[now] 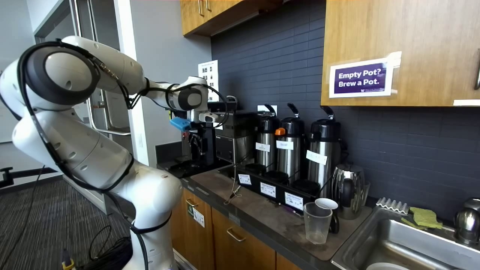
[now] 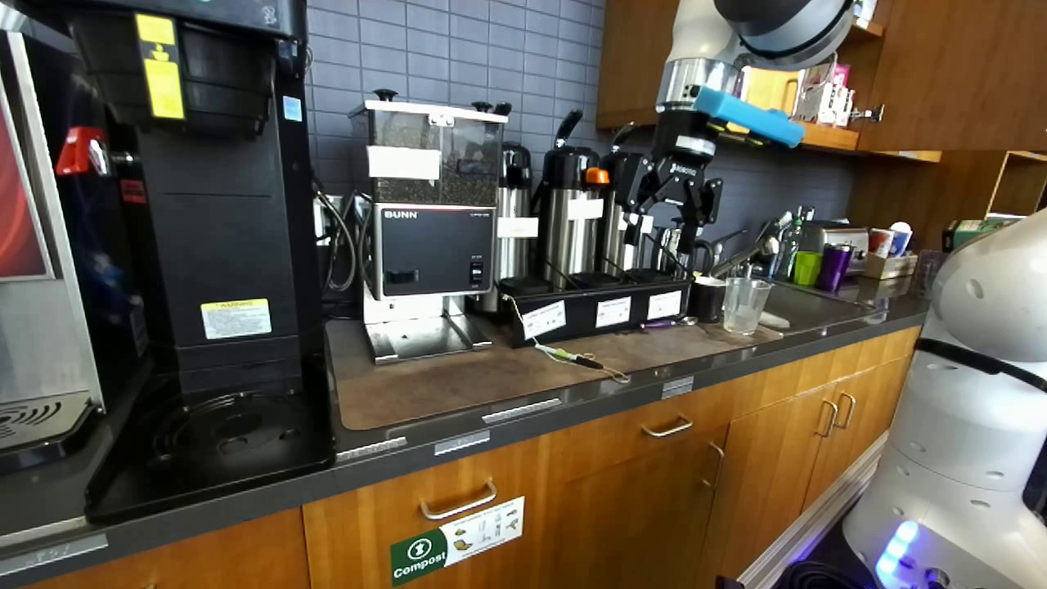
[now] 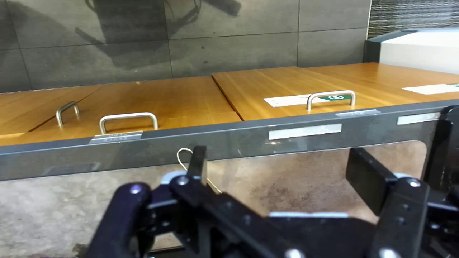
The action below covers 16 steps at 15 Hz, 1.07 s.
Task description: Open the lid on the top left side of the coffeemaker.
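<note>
Nothing opened yet, it seems: gripper (image 2: 659,237) hangs empty, jaws apart, away from the coffeemaker (image 2: 433,249) on the desk (image 2: 605,396); lid (image 2: 401,106) at its top left looks down, so reaching and lifting remain.

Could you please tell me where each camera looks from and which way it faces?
An exterior view: near the sink, facing obliquely along the counter toward steel coffee pots; most of the arm shows.
An exterior view: away from the sink, facing it obliquely along the counter; gripper, base and part of the arm show.
Wrist view: on the arm, looking down over the counter at cabinets and floor; gripper fingers show.
Both exterior views share the arm, sink and pots.
</note>
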Each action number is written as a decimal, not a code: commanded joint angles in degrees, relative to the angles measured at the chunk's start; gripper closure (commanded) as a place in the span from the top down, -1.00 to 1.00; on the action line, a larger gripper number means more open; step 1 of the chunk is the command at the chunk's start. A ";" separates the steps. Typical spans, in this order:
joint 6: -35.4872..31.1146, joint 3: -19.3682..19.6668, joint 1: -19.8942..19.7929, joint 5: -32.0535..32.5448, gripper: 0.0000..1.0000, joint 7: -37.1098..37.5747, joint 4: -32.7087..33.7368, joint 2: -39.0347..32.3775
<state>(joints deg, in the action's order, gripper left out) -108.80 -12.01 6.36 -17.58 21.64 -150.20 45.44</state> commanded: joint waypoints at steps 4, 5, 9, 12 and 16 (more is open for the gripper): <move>-1.49 -1.00 -0.31 1.40 1.00 -1.65 6.96 -5.36; -1.52 -1.12 -0.28 1.61 1.00 -1.77 8.33 -6.18; -1.50 -1.71 0.02 2.10 1.00 -2.46 13.28 -9.07; -1.39 -2.63 0.08 3.80 1.00 -2.72 17.37 -11.40; -1.37 -3.45 0.35 6.02 1.00 -2.81 22.26 -14.80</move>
<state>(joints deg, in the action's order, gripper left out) -110.22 -15.13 6.41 -13.39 19.39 -132.36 34.31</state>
